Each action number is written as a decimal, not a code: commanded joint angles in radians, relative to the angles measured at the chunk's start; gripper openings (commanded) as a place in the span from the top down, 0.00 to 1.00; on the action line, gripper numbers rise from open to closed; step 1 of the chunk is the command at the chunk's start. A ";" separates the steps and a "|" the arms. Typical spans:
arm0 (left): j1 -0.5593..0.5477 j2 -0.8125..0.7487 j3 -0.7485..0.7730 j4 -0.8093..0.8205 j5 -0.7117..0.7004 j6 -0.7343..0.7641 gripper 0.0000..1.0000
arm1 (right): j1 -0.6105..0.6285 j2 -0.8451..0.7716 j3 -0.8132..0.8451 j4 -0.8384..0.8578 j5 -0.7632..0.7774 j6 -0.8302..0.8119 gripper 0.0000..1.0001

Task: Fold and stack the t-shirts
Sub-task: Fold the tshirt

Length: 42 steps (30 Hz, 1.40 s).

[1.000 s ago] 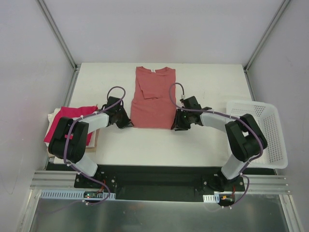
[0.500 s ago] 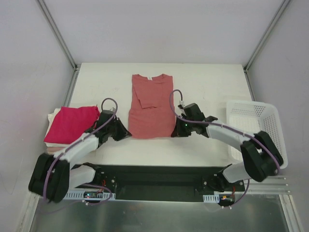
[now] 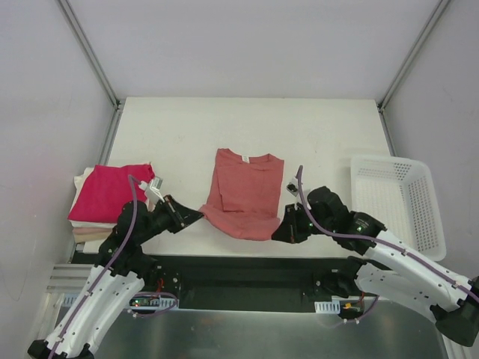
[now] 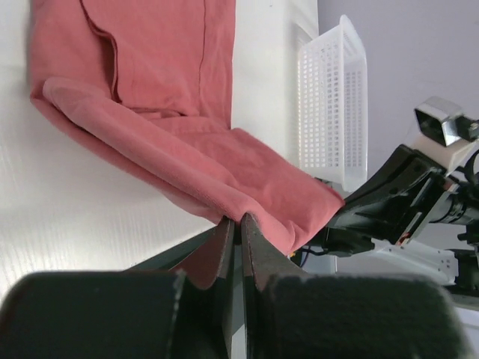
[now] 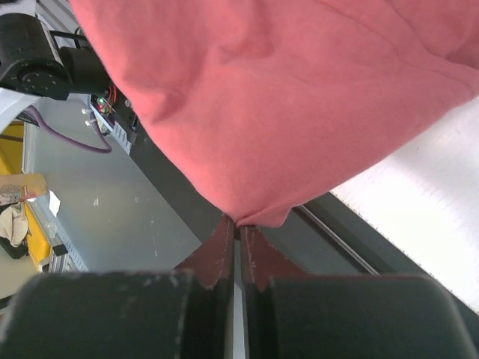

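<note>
A salmon-pink t-shirt (image 3: 247,191) lies on the white table (image 3: 329,134), neck end away from me, its near hem lifted at the table's front edge. My left gripper (image 3: 200,212) is shut on the hem's left corner; the cloth (image 4: 187,149) runs up from its tips (image 4: 233,221). My right gripper (image 3: 278,232) is shut on the hem's right corner, the pink fabric (image 5: 299,97) bunched at its tips (image 5: 238,221). A folded magenta-red t-shirt (image 3: 108,191) tops a stack at the left, with cream cloth (image 3: 81,182) showing under it.
A white mesh basket (image 3: 400,206) sits at the table's right edge, also seen in the left wrist view as a basket (image 4: 333,105). Grey walls enclose the table. The black mounting rail (image 3: 239,273) runs along the near edge.
Both arms pulled back toward the near edge, dragging the salmon t-shirt toward me. The right gripper closed on the hem's right corner; the hem now hangs lifted at the table's front.
</note>
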<state>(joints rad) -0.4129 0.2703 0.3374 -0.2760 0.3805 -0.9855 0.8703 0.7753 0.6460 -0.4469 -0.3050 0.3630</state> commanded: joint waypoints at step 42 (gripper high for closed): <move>0.137 1.572 1.182 0.101 -0.146 0.327 1.00 | -0.700 0.999 0.705 -0.012 -0.347 -0.203 0.99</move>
<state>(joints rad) -0.2958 1.7260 1.3777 -0.2085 0.2092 -0.7074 0.2085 1.6615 1.2343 -0.4644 -0.6701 0.1806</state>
